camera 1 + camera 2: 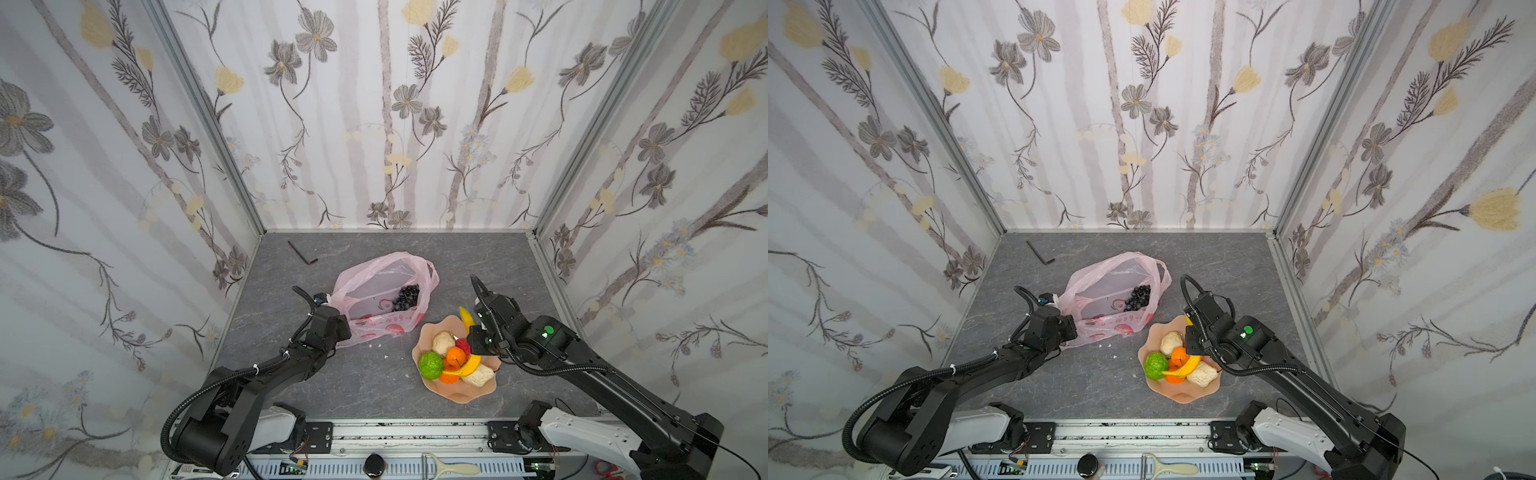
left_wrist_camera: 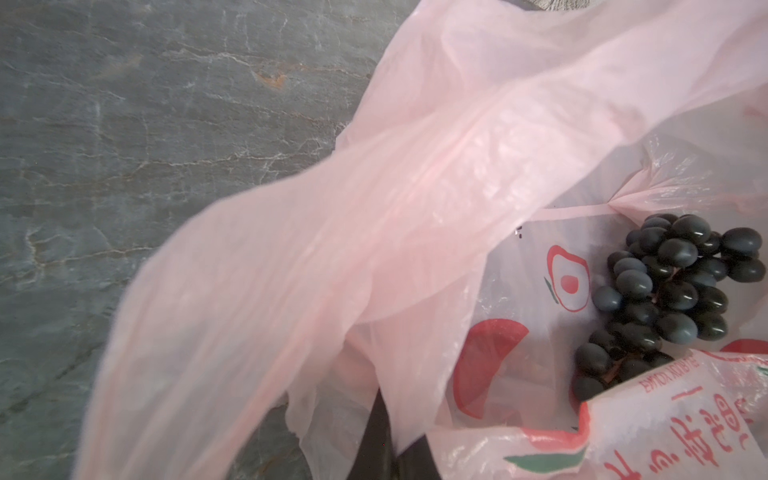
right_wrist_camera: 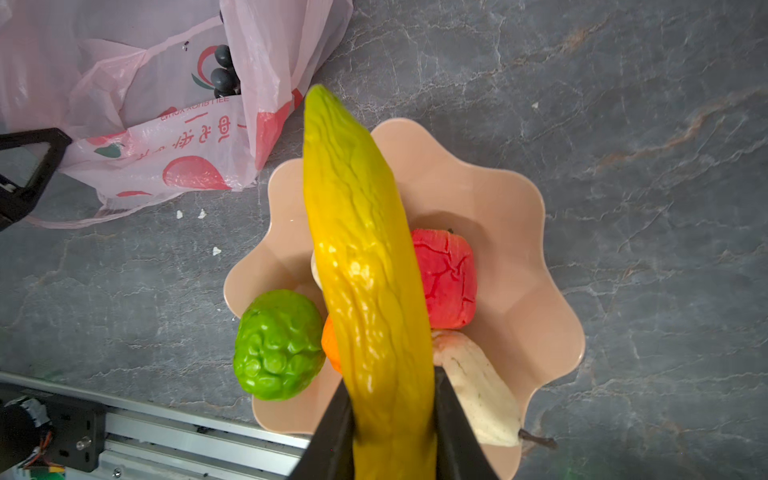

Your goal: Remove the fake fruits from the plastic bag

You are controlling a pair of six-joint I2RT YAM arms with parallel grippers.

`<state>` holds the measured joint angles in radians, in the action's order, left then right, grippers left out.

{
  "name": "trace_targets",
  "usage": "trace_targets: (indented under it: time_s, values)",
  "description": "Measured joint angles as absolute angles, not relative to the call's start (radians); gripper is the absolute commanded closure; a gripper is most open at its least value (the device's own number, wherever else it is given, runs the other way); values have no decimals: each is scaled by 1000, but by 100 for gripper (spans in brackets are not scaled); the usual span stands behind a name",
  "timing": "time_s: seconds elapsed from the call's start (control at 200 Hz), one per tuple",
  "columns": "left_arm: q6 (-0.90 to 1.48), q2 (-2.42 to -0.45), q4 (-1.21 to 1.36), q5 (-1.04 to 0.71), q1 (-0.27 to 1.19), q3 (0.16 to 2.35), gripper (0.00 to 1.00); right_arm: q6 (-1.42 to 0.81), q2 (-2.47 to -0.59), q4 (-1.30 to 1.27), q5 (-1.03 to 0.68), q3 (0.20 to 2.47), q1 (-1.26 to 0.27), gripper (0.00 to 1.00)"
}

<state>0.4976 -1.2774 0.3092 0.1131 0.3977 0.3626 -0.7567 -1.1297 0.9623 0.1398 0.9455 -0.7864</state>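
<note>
Right pincer point(image 3: 390, 380) clamps banana point(image 3: 361, 249); left pincer point(image 2: 395, 432), mostly hidden, pinches plastic bag point(image 2: 332, 208).

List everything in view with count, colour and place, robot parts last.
bag: one, pale pink with red prints, lying open on the table
grapes: one bunch, dark purple, inside the bag
dish: one, peach, beside the bag
banana: one, yellow with greenish tip, held over the dish
green ball: one, green, in the dish
orange balls: two, orange, in the dish
red ball: one, red, in the dish
beige lumps: two, beige, in the dish
hex key: one, black, far left of the table
crumbs: few, white, near the bag
peeler: one, cream, front rail
left gripper: one, black, shut on the bag's edge
right gripper: one, black, shut on the banana
</note>
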Motion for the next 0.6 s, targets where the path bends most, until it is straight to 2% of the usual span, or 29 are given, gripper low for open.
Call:
trace_targets:
  time_s: [0.325, 0.6]
  values:
    - [497, -1299, 329, 92, 396, 361, 100, -1065, -1054, 994, 163, 821, -965, 77]
    - [497, -1282, 339, 84, 395, 349, 100, -1211, -1041, 942, 220, 725, -997, 74]
